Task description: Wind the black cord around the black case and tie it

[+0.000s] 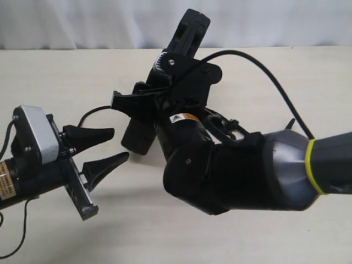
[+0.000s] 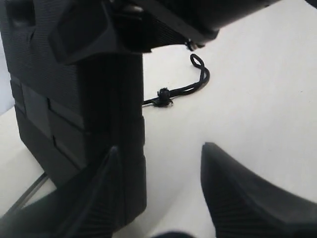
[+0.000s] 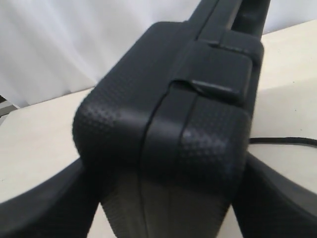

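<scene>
The left gripper [image 1: 120, 144], jaws partly open and holding nothing, sits low over the pale table [image 1: 66, 77], fingertips just beside the lower end of the case [image 1: 137, 132]. Behind it, the right gripper [image 3: 158, 198] is clamped across the case, one finger on each side, holding it on end and tilted. Whether the lower end touches the table cannot be told. The cord [image 2: 190, 88] lies on the table beyond the case. The left wrist view shows a small knot [image 2: 163, 95] and a doubled loop at its end, with the strand running out of sight behind the case. In the exterior view a thin stretch of cord curves across the table to the left of the case. A white curtain [image 1: 82, 22] closes the background.
</scene>
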`<state>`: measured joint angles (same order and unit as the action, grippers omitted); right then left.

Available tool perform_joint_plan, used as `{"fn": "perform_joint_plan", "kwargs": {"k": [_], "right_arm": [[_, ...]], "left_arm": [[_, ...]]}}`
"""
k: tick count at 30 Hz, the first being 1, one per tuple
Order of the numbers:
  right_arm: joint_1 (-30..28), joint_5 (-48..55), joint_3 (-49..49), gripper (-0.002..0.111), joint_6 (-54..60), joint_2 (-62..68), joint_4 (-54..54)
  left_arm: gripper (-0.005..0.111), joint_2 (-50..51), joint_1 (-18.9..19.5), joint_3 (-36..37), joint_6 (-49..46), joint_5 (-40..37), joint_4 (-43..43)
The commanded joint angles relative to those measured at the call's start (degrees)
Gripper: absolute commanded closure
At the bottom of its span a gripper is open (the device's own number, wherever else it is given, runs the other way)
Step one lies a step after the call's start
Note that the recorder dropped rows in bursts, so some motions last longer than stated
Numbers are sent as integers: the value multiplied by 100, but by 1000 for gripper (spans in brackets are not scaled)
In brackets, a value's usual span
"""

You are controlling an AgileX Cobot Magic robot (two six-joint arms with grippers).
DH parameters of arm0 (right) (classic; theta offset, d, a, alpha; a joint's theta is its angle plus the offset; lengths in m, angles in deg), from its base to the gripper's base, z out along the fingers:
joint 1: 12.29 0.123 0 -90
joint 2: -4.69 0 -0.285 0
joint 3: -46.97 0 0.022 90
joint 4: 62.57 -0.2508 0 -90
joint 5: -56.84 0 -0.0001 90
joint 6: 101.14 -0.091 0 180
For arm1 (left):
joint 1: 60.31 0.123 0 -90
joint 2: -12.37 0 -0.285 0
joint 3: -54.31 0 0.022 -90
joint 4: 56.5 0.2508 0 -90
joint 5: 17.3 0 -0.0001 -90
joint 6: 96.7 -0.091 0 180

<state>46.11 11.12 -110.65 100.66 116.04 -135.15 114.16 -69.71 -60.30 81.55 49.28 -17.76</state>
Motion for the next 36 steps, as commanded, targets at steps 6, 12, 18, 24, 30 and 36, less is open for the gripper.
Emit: {"fn": "perform_joint_plan", "kwargs": {"k": [6, 12, 18, 24, 30, 36], "right_arm": [[-36, -5, -18, 104, -108, -105, 279], [-36, -67, -18, 104, -108, -105, 279], [-36, -79, -18, 104, 9, -105, 279], [-36, -79, -18, 104, 52, -105, 279], [-36, -79, -18, 104, 201, -105, 279], [-36, -89, -18, 104, 196, -105, 279]], "left_arm": [[58, 263, 1, -656, 17, -564, -32], [58, 644, 1, -860, 17, -553, -21], [41, 1092, 1, -962, 32, -410, -82], [39, 1149, 1, -962, 73, 276, 315], [39, 1149, 1, -962, -33, 118, 340], [39, 634, -81, -962, -451, -703, 61]]}}
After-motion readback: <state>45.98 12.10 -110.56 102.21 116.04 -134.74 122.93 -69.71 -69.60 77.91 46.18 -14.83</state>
